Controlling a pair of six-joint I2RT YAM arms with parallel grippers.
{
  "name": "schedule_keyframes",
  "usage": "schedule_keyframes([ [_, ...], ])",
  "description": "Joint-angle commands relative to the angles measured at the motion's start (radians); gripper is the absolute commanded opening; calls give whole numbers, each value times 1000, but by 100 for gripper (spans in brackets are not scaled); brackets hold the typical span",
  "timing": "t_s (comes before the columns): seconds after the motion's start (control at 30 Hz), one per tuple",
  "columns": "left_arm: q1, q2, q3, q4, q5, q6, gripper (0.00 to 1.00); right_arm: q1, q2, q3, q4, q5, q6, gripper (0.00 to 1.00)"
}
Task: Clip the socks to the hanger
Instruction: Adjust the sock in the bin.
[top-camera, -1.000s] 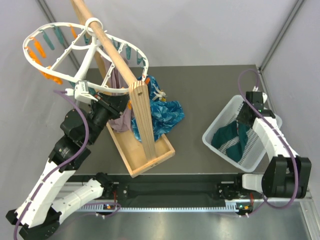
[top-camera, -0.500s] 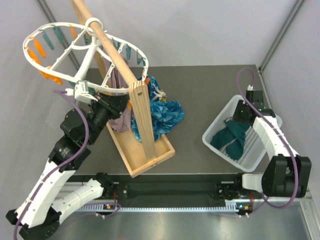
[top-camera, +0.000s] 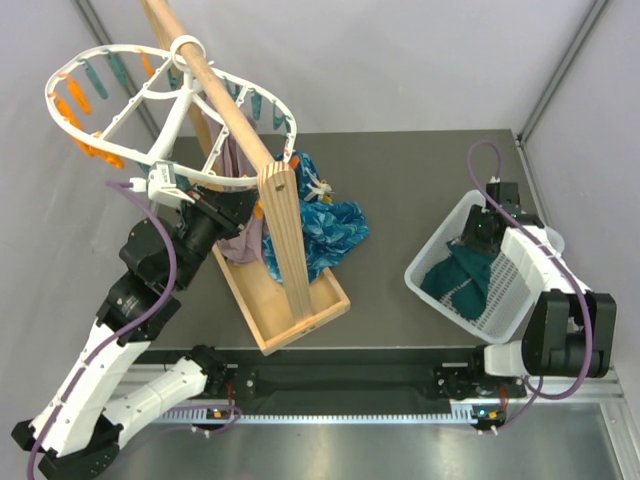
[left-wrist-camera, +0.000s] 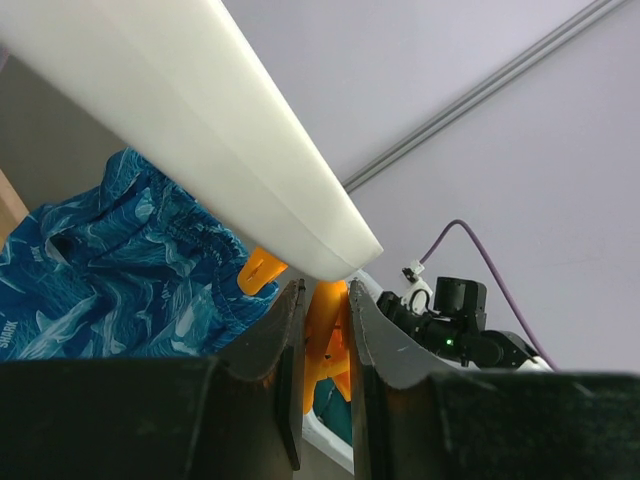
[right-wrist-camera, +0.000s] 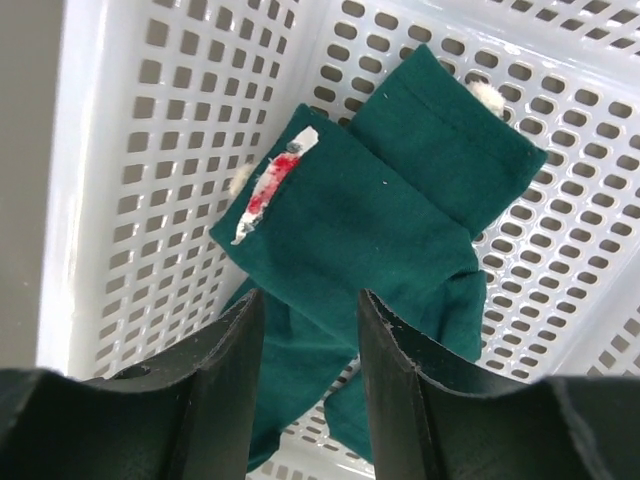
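Observation:
The dark teal socks (right-wrist-camera: 380, 200) lie crumpled in a white basket (right-wrist-camera: 150, 150), which sits at the right of the table in the top view, socks (top-camera: 455, 275) inside. My right gripper (right-wrist-camera: 310, 300) hangs just above them, open, with nothing between its fingers; from above the right gripper (top-camera: 478, 232) is over the basket's far side. The white hanger (top-camera: 172, 125) hangs from the pole at the upper left. My left gripper (left-wrist-camera: 322, 290) is shut on an orange peg (left-wrist-camera: 325, 320) under the hanger's white rim (left-wrist-camera: 200, 130).
A long wooden pole (top-camera: 225, 105) rests on a wooden post (top-camera: 280, 240) standing in a wooden tray (top-camera: 330, 300). A bright blue mottled cloth (top-camera: 330, 225) and a mauve cloth (top-camera: 240, 235) hang beside it. The basket (top-camera: 520, 290) stands near the table's right edge.
My right gripper has gone from shut to open and shifted a little over the basket; the socks have settled lower in it. The left arm has not moved.

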Motion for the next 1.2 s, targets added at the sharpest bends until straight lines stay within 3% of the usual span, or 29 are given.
schedule_keyframes([
  [0.0, -3, -4, -9, 2, 3, -23, 0, -13, 15, -20, 22, 13, 7, 42],
  [0.2, -3, -6, -16, 2, 2, -23, 0, -12, 38, -61, 52, 24, 4, 55],
  [0.47, -3, -4, -17, 1, 3, -26, 0, 16, 126, -38, 101, 30, 22, 54],
  [0.67, -3, -1, -14, 1, 8, -26, 0, 24, 171, -34, 124, 44, 34, 43],
  [0.77, -3, 0, -13, 1, 8, -24, 0, 24, 150, -41, 128, 58, 39, 31],
  [0.8, -3, 0, -14, 1, 8, -23, 0, 24, 144, -41, 125, 67, 39, 23],
  [0.87, -3, 2, -14, 1, 8, -23, 0, 24, 124, -40, 116, 81, 38, 20],
  [1.03, -3, 5, -19, -1, 15, -24, 0, 24, 79, -18, 64, 138, 24, 21],
  [1.17, -3, 3, -20, 1, 18, -26, 0, 24, 67, -9, 55, 141, 12, 32],
])
